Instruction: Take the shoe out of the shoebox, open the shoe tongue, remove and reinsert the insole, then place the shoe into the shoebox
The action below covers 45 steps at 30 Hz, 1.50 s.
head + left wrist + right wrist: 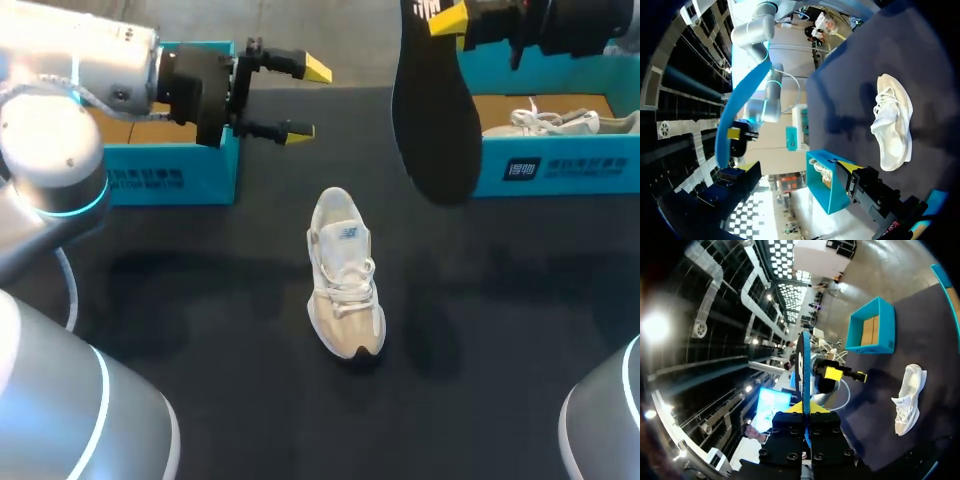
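Centrally, the pale sneaker (343, 275) stands on its sole on the black table (200, 300). Farther left, the left gripper (308, 99) hovers empty, fingers spread, beside the teal shoebox (170, 180). Far right, the right gripper (450, 20) pinches the black insole (433, 110), which hangs near a second shoebox (560, 165).

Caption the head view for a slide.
Right gripper holds the insole aloft; white shoe sits on the table, left gripper open.

The right shoebox (570, 172), at two o'clock from the shoe (343, 280), carries a dark label (522, 169) with pale characters on its front wall. The left shoebox (190, 170), at ten o'clock, carries dark print. The insole (432, 110) bears a white mark, and none of these reads clearly.
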Each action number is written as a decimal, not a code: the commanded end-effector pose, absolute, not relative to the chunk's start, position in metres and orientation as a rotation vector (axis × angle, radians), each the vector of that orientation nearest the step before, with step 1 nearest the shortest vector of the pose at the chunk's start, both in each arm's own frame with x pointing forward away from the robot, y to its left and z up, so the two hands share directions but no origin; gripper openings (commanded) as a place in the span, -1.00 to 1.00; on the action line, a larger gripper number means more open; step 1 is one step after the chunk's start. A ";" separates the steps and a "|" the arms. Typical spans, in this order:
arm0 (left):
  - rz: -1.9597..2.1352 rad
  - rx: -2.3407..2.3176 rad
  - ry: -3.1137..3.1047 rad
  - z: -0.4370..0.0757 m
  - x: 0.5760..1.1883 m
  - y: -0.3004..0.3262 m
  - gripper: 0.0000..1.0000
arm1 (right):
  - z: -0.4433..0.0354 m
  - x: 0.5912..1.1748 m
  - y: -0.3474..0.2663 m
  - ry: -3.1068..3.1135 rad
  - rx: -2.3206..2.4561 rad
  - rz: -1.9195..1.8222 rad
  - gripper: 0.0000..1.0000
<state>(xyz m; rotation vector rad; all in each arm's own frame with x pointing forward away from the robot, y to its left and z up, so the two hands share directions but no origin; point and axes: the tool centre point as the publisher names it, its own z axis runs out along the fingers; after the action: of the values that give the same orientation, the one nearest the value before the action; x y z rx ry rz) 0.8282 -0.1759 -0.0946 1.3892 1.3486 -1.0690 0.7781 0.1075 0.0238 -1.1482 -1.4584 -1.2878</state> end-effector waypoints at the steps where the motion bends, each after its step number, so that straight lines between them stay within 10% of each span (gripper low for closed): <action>1: -1.099 1.268 1.261 -0.094 0.821 -0.172 1.00 | 0.010 0.799 0.107 -1.431 -1.158 -1.252 -1.00; 45: -1.077 1.247 1.076 -0.083 0.820 -0.217 1.00 | -0.071 0.878 0.154 -1.113 -1.499 -1.121 -1.00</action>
<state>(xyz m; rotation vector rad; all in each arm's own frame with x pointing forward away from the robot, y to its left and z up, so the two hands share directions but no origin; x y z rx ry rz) 0.8144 -0.2094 -0.0805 1.2452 1.0820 -1.0754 0.8755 0.1454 -0.0684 -1.5007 -1.1173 -1.1144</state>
